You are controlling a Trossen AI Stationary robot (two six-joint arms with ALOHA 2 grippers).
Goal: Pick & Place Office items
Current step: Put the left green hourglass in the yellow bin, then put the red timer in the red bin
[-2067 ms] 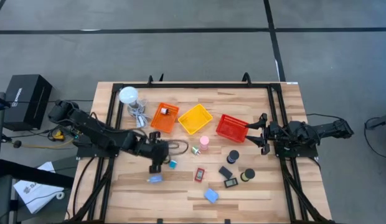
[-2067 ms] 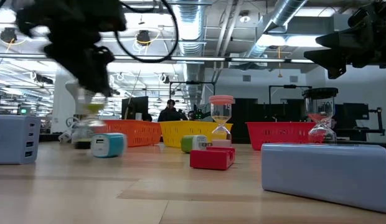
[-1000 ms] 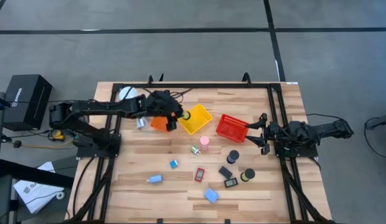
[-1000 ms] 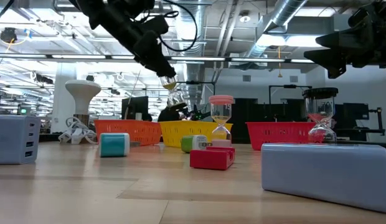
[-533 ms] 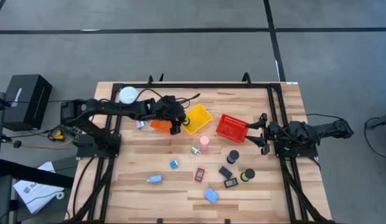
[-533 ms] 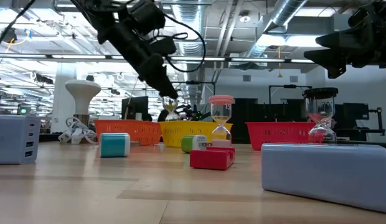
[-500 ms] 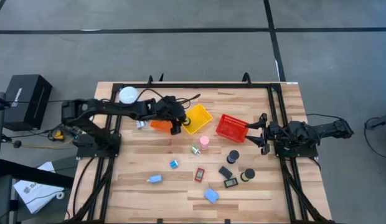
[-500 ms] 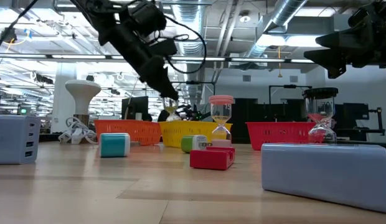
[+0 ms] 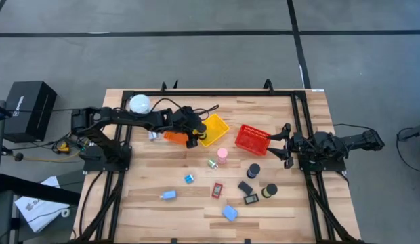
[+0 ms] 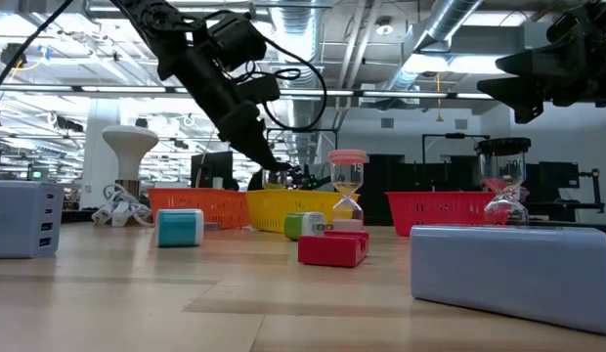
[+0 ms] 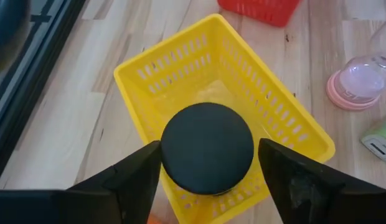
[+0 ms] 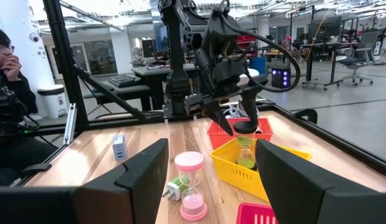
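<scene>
My left gripper (image 9: 196,129) hovers over the yellow basket (image 9: 214,129), open around a black-capped hourglass (image 12: 244,144) with yellow-green sand. The lower half of that hourglass sits inside the basket (image 11: 180,74). My right gripper (image 9: 284,145) waits open at the table's right edge, beside the red basket (image 9: 253,139). On the table stand a pink hourglass (image 9: 222,155) and two black cylinders (image 9: 254,169) (image 9: 269,190). A red rectangle (image 9: 217,190), black flat rectangles (image 9: 245,187) and light-blue blocks (image 9: 229,213) (image 9: 169,195) lie there too. My left gripper has the hourglass's black top cap (image 11: 207,147) between its two open fingers, one on either side of the round cap. The fingers (image 12: 225,119) come from above, slanting in from the table's left. The hourglass is upright below them; whether its base touches the basket floor I cannot tell.
An orange basket (image 9: 174,135) sits just left of the yellow one, partly under my left arm. A white globe lamp (image 9: 139,104) with its cable is at the far left. A green-white charger (image 9: 213,163) lies near the pink hourglass. Bare wood shows at the near-left corner.
My left gripper has moved toward the table's far side and opened around the hourglass. The hourglass has gone from the near side of the orange basket to inside the yellow basket, staying upright.
</scene>
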